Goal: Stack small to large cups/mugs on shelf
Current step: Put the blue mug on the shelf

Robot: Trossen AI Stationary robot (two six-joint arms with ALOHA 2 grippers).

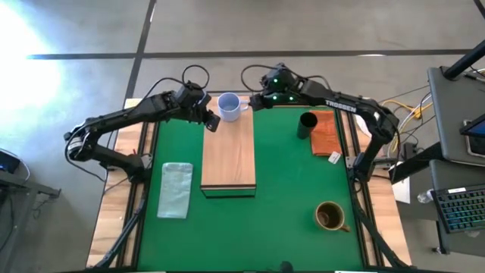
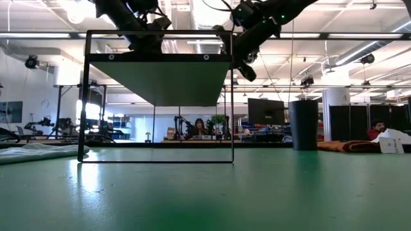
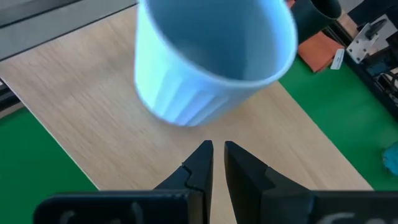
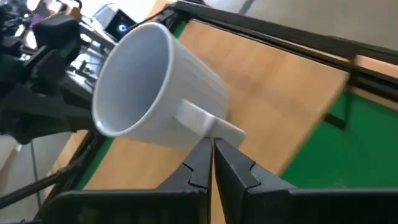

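Right hand is at the pale blue-grey ribbed mug on the far end of the shelf.

We read "TROSSEN" in white on the right arm. The right hand (image 4: 211, 146) is shut on nothing, at the handle of the pale blue-grey ribbed mug (image 1: 229, 105), empty inside, on the long light-wood shelf (image 1: 228, 159). The left hand (image 3: 216, 149), fingers nearly together and gripping nothing, sits just beside it. The slim black handleless cup (image 1: 307, 125) stands by the orange-brown cloth (image 1: 326, 133) (its white tag is unreadable); the brown-gold handled mug (image 1: 330, 216) sits near the green table (image 1: 288, 189) front.
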